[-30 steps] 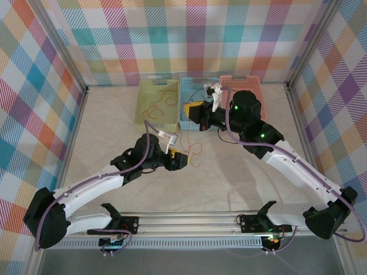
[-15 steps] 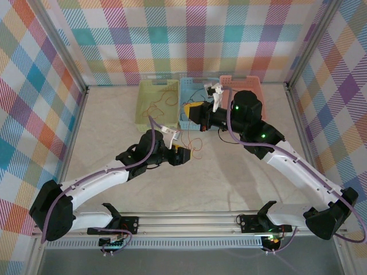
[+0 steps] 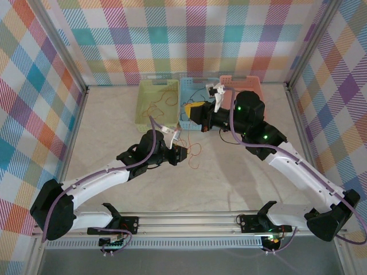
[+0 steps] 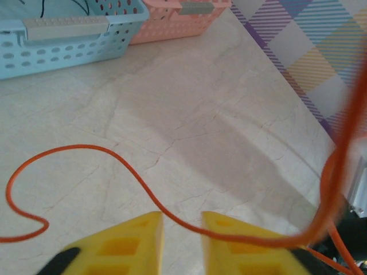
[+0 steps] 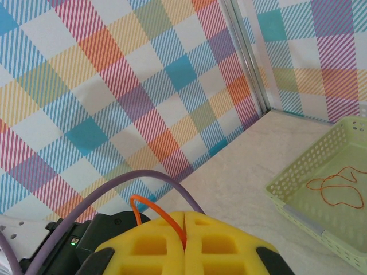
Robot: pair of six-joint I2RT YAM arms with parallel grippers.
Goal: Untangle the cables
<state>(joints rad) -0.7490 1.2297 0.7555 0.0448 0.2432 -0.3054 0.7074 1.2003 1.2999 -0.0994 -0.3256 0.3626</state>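
Note:
An orange cable (image 3: pixel 196 150) lies in loose loops on the table in front of the baskets. My left gripper (image 3: pixel 184 153) is well above the table, by the orange cable. In the left wrist view its yellow fingers (image 4: pixel 132 238) stand a narrow gap apart, and the orange cable (image 4: pixel 109 152) crosses that gap and runs over the right finger. My right gripper (image 3: pixel 188 109) hovers by the blue basket's front edge. In the right wrist view this gripper (image 5: pixel 184 220) is shut on an orange cable (image 5: pixel 155 207) that arches out of the seam. Thin dark cables (image 3: pixel 198 91) lie in the blue basket.
Three baskets stand in a row at the back: green (image 3: pixel 143 109) holding an orange strand (image 3: pixel 166 98), blue (image 3: pixel 184 123), pink (image 3: pixel 255 86). The green basket (image 5: pixel 309 189) also sits at the right of the right wrist view. Checkered walls enclose the table.
My left arm has reached forward to the orange loops and its jaws have narrowed around the cable. The right arm has hardly moved and keeps its grip.

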